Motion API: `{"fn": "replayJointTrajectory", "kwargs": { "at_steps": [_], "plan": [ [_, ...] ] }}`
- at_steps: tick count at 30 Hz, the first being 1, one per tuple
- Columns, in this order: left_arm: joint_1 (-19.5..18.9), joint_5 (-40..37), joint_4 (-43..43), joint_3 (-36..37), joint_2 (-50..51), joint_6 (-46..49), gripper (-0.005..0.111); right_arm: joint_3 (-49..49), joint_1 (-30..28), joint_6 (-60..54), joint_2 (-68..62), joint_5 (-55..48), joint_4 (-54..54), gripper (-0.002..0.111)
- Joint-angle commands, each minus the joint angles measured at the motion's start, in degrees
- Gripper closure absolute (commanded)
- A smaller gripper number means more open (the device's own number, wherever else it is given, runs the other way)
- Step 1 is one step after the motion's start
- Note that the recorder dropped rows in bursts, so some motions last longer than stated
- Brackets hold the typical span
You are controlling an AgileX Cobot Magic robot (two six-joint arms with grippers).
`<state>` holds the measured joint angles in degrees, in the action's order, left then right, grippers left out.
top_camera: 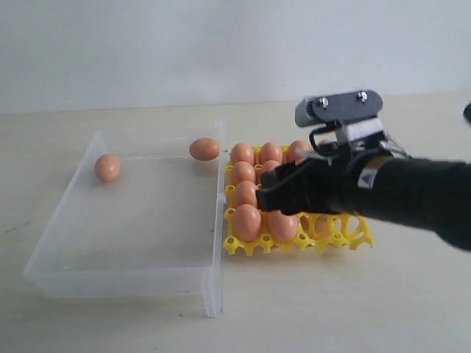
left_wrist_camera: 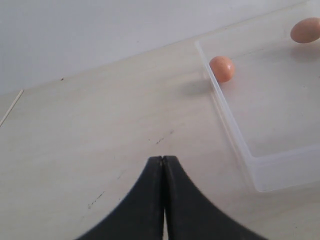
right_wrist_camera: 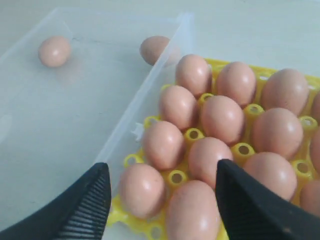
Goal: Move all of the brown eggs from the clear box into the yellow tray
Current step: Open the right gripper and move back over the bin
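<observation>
Two brown eggs lie in the clear box (top_camera: 213, 228), one at the far left wall (top_camera: 107, 168) and one at the far right corner (top_camera: 204, 149). The yellow tray (top_camera: 346, 234) stands right of the box, and several brown eggs (top_camera: 246, 221) fill its left cups. My right gripper (top_camera: 268, 193) hovers open over the tray's near left cups; its jaws (right_wrist_camera: 162, 167) straddle seated eggs and hold nothing. My left gripper (left_wrist_camera: 162, 159) is shut and empty over bare table beside the box (left_wrist_camera: 235, 135). It is out of the exterior view.
The table is pale wood with a white wall behind. The right arm's black forearm (top_camera: 419, 195) covers the tray's right side. The near right tray cups (top_camera: 353, 228) show no eggs.
</observation>
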<state>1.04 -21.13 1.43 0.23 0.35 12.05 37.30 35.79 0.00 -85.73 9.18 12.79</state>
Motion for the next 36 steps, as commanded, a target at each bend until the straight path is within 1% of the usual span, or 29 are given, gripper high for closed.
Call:
{"fn": "replayJointTrajectory", "kwargs": {
  "at_steps": [1,4,8,10,13,15,17,20,24,27,31,36],
  "plan": [
    [0.11,0.43,0.00,-0.23,-0.35,-0.35,0.107,15.64,0.87,1.76,-0.96,-22.59,-6.08,0.053],
    [0.11,0.43,0.00,-0.23,-0.35,-0.35,0.107,27.80,2.22,1.76,-8.52,-29.03,-5.66,0.053],
    [0.11,0.43,0.00,-0.23,-0.35,-0.35,0.107,43.79,3.89,0.77,-21.38,-33.90,2.60,0.053],
    [0.11,0.43,0.00,-0.23,-0.35,-0.35,0.107,52.80,4.05,-0.53,-28.46,-38.32,7.12,0.051],
    [0.11,0.43,0.00,-0.23,-0.35,-0.35,0.107,66.56,4.21,-0.53,-37.94,-45.08,10.88,0.047],
    [0.11,0.43,0.00,-0.23,-0.35,-0.35,0.107,74.63,4.21,-0.53,-44.02,-49.76,11.75,0.047],
    [0.11,0.43,0.00,-0.23,-0.35,-0.35,0.107,81.86,4.21,-0.42,-48.82,-51.98,12.82,0.047],
    [0.11,0.43,0.00,-0.23,-0.35,-0.35,0.107,91.68,4.21,0.51,-54.93,-52.38,13.90,0.047],
    [0.11,0.43,0.00,-0.23,-0.35,-0.35,0.107,100.81,4.09,3.33,-61.46,-53.01,14.51,0.047],
    [0.11,0.43,0.00,-0.23,-0.35,-0.35,0.107,104.89,4.09,4.70,-64.88,-53.65,14.84,0.047],
    [0.11,0.43,0.00,-0.23,-0.35,-0.35,0.107,107.22,4.09,4.70,-67.17,-53.02,15.56,0.047],
    [0.11,0.43,0.00,-0.23,-0.35,-0.35,0.107,107.69,3.98,5.16,-69.03,-50.10,15.44,0.047]
  ]
}}
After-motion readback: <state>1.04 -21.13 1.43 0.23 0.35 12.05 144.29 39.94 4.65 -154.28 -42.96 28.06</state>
